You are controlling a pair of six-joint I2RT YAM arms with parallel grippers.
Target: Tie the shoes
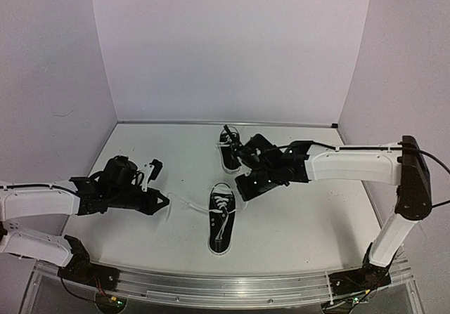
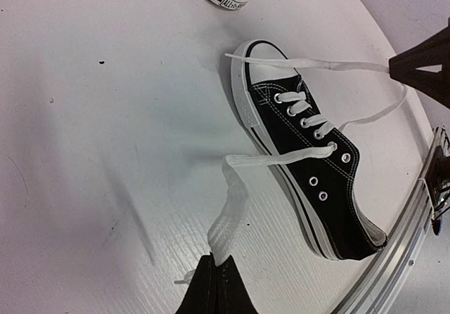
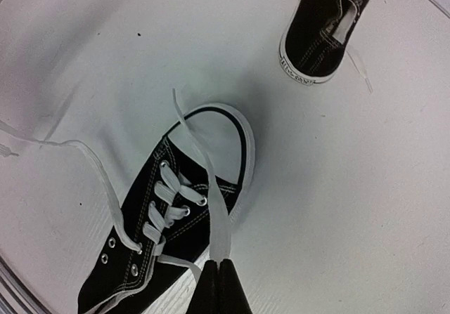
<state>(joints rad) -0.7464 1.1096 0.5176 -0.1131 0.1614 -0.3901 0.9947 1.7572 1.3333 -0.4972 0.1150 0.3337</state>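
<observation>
black canvas shoe [image 1: 220, 224] with white laces [image 2: 278, 159] stretched apart.

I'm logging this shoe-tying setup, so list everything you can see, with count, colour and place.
near sneaker: one, black with white toe cap and sole edge, mid-table.
far sneaker: one, same colours, behind it toward the back wall.
lace: one, white, both ends drawn out from the near sneaker.
table: one, white, under everything.
rail: one, silver metal, along the table's near edge.
left arm: one, white and black, left side; jaws shut on one lace end.
right arm: one, same colours, right side; jaws shut on the other end.
</observation>
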